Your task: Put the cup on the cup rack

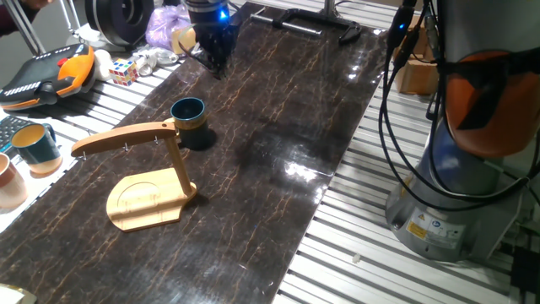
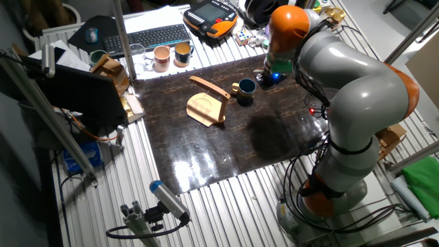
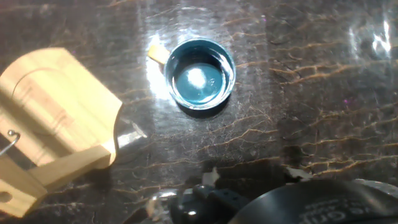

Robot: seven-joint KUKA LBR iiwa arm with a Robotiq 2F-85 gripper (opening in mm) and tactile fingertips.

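Your fingers [image 1: 216, 57] hang above the dark marble-patterned worktop [image 1: 270, 186], holding nothing, but the pictures do not let you tell how wide they stand. Below and apart from them the teal-blue cup [image 1: 189, 121] stands upright on the worktop, its mouth open to your hand view [image 3: 200, 73] and its handle toward the rack. Just beside it you have the wooden cup rack [image 1: 148, 187], whose curved arm reaches away from the cup.

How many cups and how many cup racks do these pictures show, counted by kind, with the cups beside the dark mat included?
Cups: 3, namely the cup on the dark mat, a teal cup and a pinkish-beige cup beside the mat.
Cup racks: 1, the cup rack.
Total: 4.
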